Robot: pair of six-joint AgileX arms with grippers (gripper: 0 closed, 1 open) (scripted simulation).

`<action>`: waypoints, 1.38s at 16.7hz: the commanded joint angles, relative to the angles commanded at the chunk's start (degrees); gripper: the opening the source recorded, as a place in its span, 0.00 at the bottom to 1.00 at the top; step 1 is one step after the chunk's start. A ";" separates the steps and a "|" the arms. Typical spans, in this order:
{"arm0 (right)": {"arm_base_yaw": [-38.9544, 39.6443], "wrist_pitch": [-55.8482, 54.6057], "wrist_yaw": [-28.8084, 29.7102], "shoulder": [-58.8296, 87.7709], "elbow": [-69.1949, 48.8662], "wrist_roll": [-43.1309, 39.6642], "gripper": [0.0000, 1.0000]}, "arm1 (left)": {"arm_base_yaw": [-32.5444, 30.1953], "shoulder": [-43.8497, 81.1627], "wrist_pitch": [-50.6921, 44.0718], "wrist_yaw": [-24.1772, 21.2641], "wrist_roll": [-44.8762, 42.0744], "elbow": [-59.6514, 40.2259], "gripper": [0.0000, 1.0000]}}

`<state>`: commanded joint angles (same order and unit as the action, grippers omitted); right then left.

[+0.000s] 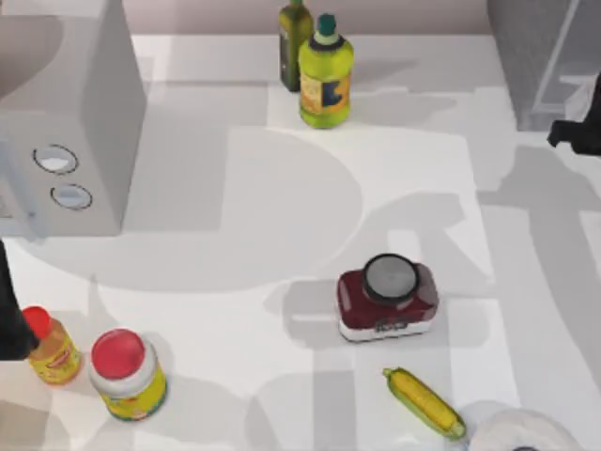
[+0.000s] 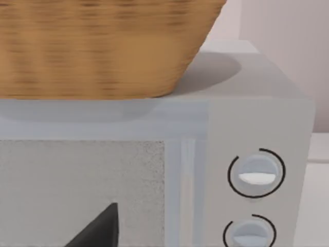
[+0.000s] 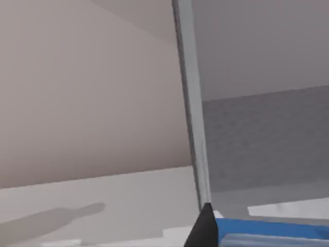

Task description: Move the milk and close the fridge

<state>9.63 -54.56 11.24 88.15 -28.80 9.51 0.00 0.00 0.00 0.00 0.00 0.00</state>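
You find the right gripper at the speckled fridge, finger state indiscernible, the boxy milk showing its blue top beside one black fingertip.

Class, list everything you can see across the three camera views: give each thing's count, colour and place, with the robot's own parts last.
Fridge: one, speckled dark grey, table's far right corner.
Milk: one, blue top, right wrist view, by the fridge.
Dial box: one, light grey, far left.
Basket: one, tan, on the dial box.
Bottles: dark green, yellow-green, far centre.
Red-lidded jar: one, near left.
Small orange bottle: one, near left.
Maroon jar: one, centre-right.
Corn: one, yellow, near right.
Right gripper: black, beside the fridge.
Left arm: black, left edge.
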 joint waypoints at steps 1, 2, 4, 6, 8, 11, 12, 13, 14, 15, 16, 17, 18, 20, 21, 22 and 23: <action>-2.21 -2.33 -2.21 -0.52 1.62 -2.21 0.00 | 0.00 0.00 0.00 0.00 0.00 0.00 1.00; -4.14 -4.38 -4.17 -0.96 3.03 -4.13 0.00 | 0.00 0.00 0.00 0.00 0.00 0.00 1.00; -7.13 -7.52 -7.21 -1.59 5.20 -7.03 0.00 | 0.00 0.00 0.00 0.00 0.00 0.00 1.00; -8.59 -9.06 -8.75 -1.88 6.28 -8.41 0.00 | 0.00 0.00 0.00 0.00 0.00 0.00 1.00; -8.80 -9.28 -8.98 -1.93 6.43 -8.60 0.00 | 0.00 0.00 0.00 0.00 0.00 0.00 1.00; -8.59 -9.16 -8.87 -1.68 6.25 -8.46 0.00 | 0.00 0.00 0.00 0.00 0.00 0.00 1.00; -8.62 -9.10 -8.89 -1.63 6.16 -8.47 0.00 | 0.00 0.00 0.00 0.00 0.00 0.00 1.00; -8.79 -8.65 -9.03 -1.23 5.57 -8.53 0.00 | 0.00 0.00 0.00 0.00 0.00 0.00 1.00; -9.10 -7.81 -9.31 -0.51 4.44 -8.63 0.00 | 0.00 0.00 0.00 0.00 0.00 0.00 1.00; -9.54 -6.59 -9.70 0.51 2.80 -8.78 0.00 | 0.00 0.00 0.00 0.00 0.00 0.00 1.00; -10.10 -5.00 -10.23 1.85 0.64 -8.98 0.00 | 0.00 0.00 0.00 0.00 0.00 0.00 1.00; -10.74 -3.13 -10.86 3.43 -1.91 -9.22 0.00 | 0.00 0.00 0.00 0.00 0.00 0.00 1.00; -11.44 -1.02 -11.58 5.21 -4.82 -9.49 0.00 | 0.00 0.00 0.00 0.00 0.00 0.00 1.00; -13.01 3.81 -13.27 9.33 -11.48 -10.11 0.00 | 0.00 0.00 0.00 0.00 0.00 0.00 1.00; -13.86 6.46 -14.20 11.61 -15.09 -10.43 0.00 | 0.00 0.00 0.00 0.00 0.00 0.00 1.00; -14.73 9.20 -15.17 13.99 -18.82 -10.76 0.00 | 0.00 0.00 0.00 0.00 0.00 0.00 1.00; -15.61 11.99 -16.17 16.46 -22.62 -11.09 0.00 | 0.00 0.00 0.00 0.00 0.00 0.00 1.00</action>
<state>-5.98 -42.57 -4.93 104.61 -51.42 -1.57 0.00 0.00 0.00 0.00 0.00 0.00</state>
